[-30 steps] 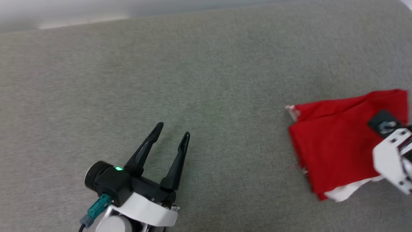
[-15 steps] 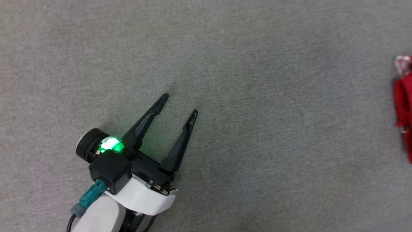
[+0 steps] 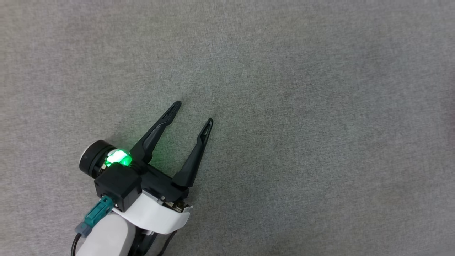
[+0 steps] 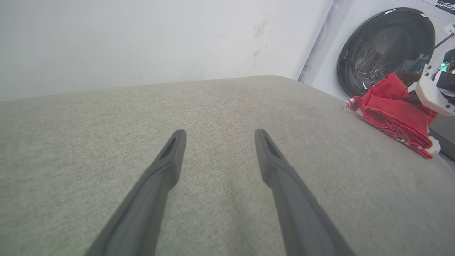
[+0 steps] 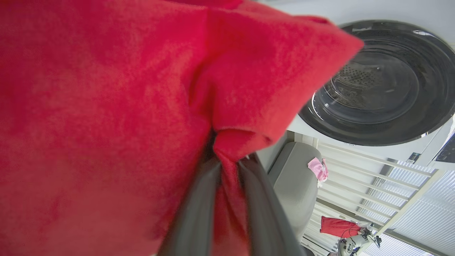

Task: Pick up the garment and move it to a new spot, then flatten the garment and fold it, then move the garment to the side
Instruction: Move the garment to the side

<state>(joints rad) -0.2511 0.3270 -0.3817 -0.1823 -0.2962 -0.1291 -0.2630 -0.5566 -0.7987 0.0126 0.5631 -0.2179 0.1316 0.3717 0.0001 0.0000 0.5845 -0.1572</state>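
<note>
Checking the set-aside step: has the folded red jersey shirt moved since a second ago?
Cannot tell: the right end effector has it pinched, but the head camera swung, and the grey cloth tabletop gives no fixed mark. The red jersey shirt sits at its edge.

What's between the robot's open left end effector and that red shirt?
Nothing but bare grey surface: in the left wrist view it runs unbroken from the left end effector to the garment at the surface's far right edge.
</note>
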